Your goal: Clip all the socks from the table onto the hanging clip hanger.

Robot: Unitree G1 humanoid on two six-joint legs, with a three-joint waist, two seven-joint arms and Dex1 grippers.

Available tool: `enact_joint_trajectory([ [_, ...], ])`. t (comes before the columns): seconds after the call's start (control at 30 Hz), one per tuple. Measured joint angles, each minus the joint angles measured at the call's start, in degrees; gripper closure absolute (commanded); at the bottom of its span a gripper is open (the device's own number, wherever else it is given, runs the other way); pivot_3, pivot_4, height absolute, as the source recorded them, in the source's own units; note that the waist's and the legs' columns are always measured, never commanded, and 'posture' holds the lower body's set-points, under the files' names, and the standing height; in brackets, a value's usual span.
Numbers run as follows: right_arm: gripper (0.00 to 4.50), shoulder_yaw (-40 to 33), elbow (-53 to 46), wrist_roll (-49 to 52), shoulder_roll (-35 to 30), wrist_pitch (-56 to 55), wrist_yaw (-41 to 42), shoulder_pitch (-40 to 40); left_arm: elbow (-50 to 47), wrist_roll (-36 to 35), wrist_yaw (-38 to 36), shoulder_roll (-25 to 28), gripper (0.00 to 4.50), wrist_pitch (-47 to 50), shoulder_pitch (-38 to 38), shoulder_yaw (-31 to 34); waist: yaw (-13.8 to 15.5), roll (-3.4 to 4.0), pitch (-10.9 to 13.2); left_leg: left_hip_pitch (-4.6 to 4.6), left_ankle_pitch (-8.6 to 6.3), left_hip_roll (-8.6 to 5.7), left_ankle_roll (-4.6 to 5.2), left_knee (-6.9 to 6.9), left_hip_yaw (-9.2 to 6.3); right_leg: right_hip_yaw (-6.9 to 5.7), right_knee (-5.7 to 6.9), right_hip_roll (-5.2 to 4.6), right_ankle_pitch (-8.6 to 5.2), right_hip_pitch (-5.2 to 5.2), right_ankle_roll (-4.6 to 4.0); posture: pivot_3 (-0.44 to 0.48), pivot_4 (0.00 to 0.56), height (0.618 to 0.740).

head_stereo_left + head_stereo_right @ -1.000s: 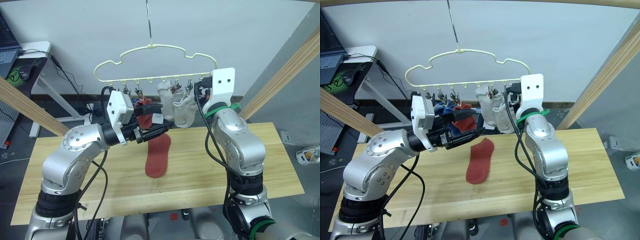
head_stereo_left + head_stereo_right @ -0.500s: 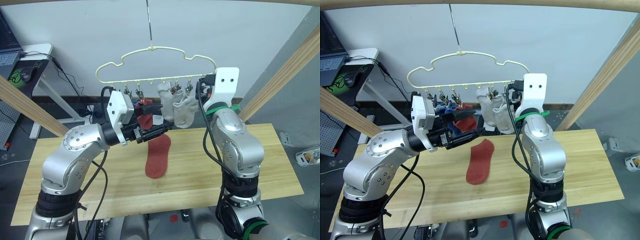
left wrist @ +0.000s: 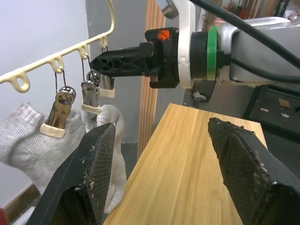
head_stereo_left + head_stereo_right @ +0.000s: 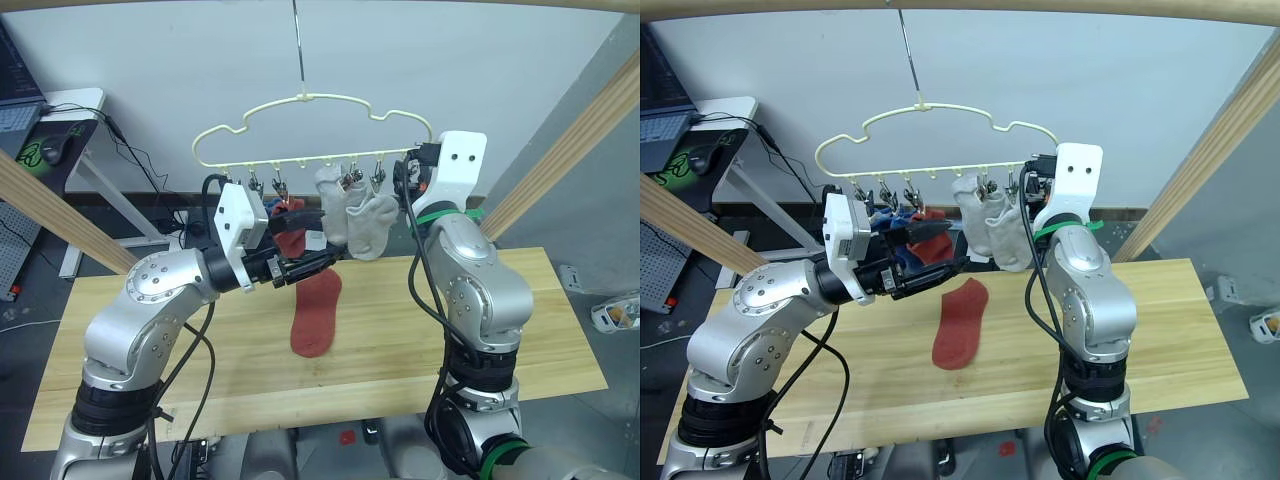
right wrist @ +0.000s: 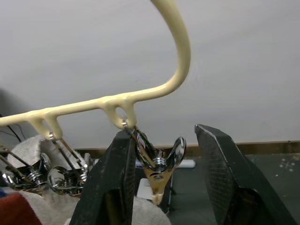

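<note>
since a second ago the right end effector (image 5: 161,187) has turned slightly at the clip hanger's last silver clip (image 5: 157,161), and now stands released, one finger on each side of that clip's wings without squeezing them. left end effector (image 3: 159,173) is spread wide too, gripping nothing, raised near the clips at mid-hanger.

two light grey socks (image 4: 362,218) hang from the right-hand clips; a red sock (image 4: 291,238) and something blue hang toward the left, partly behind the left arm. one red sock (image 4: 317,313) lies flat near the middle of the tabletop (image 4: 560,330), its far end close to the back edge.

that sock looks light, limp and easy to bunch. i judge the cuff is the place to pinch it, so a free edge can be fed into an opened clip. the hung grey socks crowd the end clip and could snag, and the hanger swings freely on its hook (image 4: 297,40).
</note>
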Motion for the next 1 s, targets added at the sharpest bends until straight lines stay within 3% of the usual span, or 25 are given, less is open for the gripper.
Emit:
enact_joint_trajectory([
  [0.6, 2.47, -0.15, 0.79, 2.39, -0.01, -0.05, -0.11, -0.19, 0.0, 0.3, 0.02, 0.0, 1.14, -0.02, 0.09, 0.0, -0.01, 0.0, 0.0, 0.0, 0.0, 0.0, 0.0, 0.0, -0.01, -0.01, 0.01, 0.0, 0.0, 0.0, 0.0, -0.155, 0.252, 0.74],
  [0.7, 3.0, -0.14, 0.8, 2.48, -0.01, -0.21, -0.09, -0.21, 0.0, 0.32, 0.04, 0.0, 1.14, -0.03, 0.14, 0.0, -0.01, 0.0, 0.0, 0.0, 0.0, 0.0, 0.0, 0.0, -0.01, -0.01, 0.01, 0.0, 0.0, 0.0, 0.0, -0.156, 0.253, 0.74],
  [0.87, 4.48, 0.21, 0.8, 2.73, -0.02, -0.8, 0.06, -0.82, 0.0, 0.34, 0.07, 0.0, 1.14, -0.03, 0.27, 0.0, 0.01, 0.0, 0.0, 0.0, 0.0, 0.0, 0.0, 0.0, -0.01, -0.01, 0.01, 0.0, 0.0, 0.0, 0.0, -0.156, 0.253, 0.74],
  [1.0, 4.49, 0.38, 0.82, 3.16, -0.03, -0.87, 0.01, -0.97, 0.0, 0.34, 0.14, -0.02, 1.14, -0.04, 0.32, 0.0, 0.02, -0.01, -0.01, 0.0, 0.0, 0.0, 0.0, 0.0, -0.01, -0.01, 0.0, 0.0, 0.0, 0.0, 0.0, -0.156, 0.253, 0.74],
])
